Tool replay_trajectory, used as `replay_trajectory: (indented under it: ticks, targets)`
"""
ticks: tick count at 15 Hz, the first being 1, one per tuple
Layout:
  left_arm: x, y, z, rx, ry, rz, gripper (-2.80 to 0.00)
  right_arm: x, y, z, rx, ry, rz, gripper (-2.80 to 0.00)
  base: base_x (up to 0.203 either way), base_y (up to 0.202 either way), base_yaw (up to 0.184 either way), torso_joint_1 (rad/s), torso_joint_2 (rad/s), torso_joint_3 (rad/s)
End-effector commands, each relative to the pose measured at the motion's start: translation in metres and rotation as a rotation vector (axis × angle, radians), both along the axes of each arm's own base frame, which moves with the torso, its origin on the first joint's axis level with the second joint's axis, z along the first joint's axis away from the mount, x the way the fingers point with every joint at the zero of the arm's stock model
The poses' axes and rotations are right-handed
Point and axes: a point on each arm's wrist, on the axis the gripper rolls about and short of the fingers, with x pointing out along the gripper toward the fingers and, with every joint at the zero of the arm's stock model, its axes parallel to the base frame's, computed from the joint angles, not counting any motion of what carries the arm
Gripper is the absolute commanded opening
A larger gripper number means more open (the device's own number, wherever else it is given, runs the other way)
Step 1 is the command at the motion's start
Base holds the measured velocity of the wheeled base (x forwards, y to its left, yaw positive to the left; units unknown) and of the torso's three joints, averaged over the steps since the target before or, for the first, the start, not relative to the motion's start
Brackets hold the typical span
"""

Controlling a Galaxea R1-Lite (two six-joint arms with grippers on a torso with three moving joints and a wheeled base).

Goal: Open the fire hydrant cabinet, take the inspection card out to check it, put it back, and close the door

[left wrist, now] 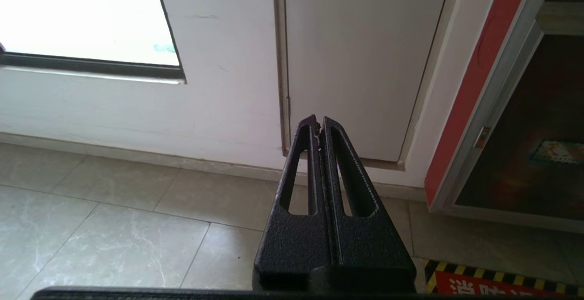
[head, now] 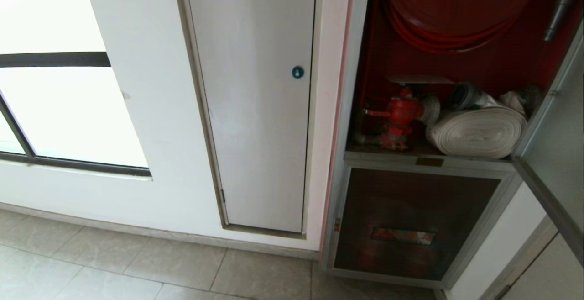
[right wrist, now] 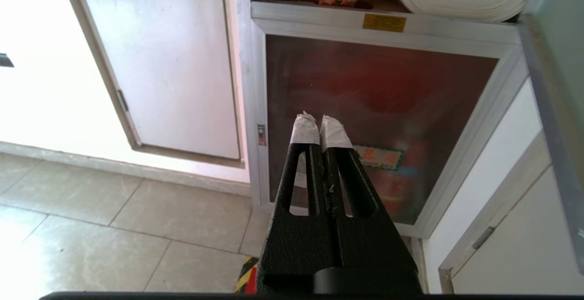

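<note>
1. The fire hydrant cabinet [head: 365, 62] stands open, its red interior showing the red hose coil [head: 456, 12], the red valve [head: 401, 113] and the white rolled hose [head: 479, 131] lying beside the valve
2. The door [head: 556, 144] is swung out at the cabinet's right edge
3. Below the shelf sits a smaller dark pane with a red label [head: 404, 235], closed
4. Left of the cabinet is a plain white panel with a round blue lock [head: 297, 72]
5. The left tool [left wrist: 319, 124] hangs over the tiled floor [left wrist: 114, 236], fingers pressed together, empty
6. The right tool [right wrist: 320, 122], tips wrapped in white tape, is closed and empty before the dark pane
</note>
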Motion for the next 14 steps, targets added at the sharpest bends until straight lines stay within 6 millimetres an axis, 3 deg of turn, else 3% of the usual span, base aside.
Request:
replay_trajectory:
  ticks: [1, 14]
  targets:
    - [0.0004, 0.0000, -0.0012, -0.001, 0.004, 0.002, -2.80, 0.0000, 0.0000, 0.0000, -0.001, 0.000, 0.000, -2.80, 0.000, 0.000, 0.000, 0.000, 0.00, 0.000]
    - [0.0004, 0.0000, -0.0012, 0.000, 0.004, 0.001, -2.80, 0.0000, 0.0000, 0.0002, -0.001, -0.002, 0.000, -2.80, 0.000, 0.000, 0.000, 0.000, 0.00, 0.000]
